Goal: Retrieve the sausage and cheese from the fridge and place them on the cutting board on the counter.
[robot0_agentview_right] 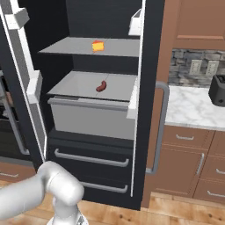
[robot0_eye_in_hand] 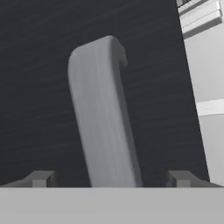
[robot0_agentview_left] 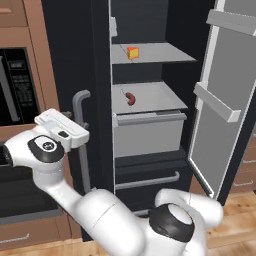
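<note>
Gripper [robot0_eye_in_hand: 111, 178] wide open, holding nothing, straddling the fridge handle [robot0_eye_in_hand: 103, 118] — sausage [robot0_agentview_left: 130, 98] looks small, firm, light; pinch mid-length.

A home kitchen — an open black fridge [robot0_agentview_left: 145, 100] with grey shelves, brown wooden cabinets [robot0_agentview_right: 189, 167], a built-in oven [robot0_agentview_left: 17, 85], a marble countertop [robot0_agentview_right: 193, 107] and wood flooring [robot0_agentview_right: 176, 211].
</note>
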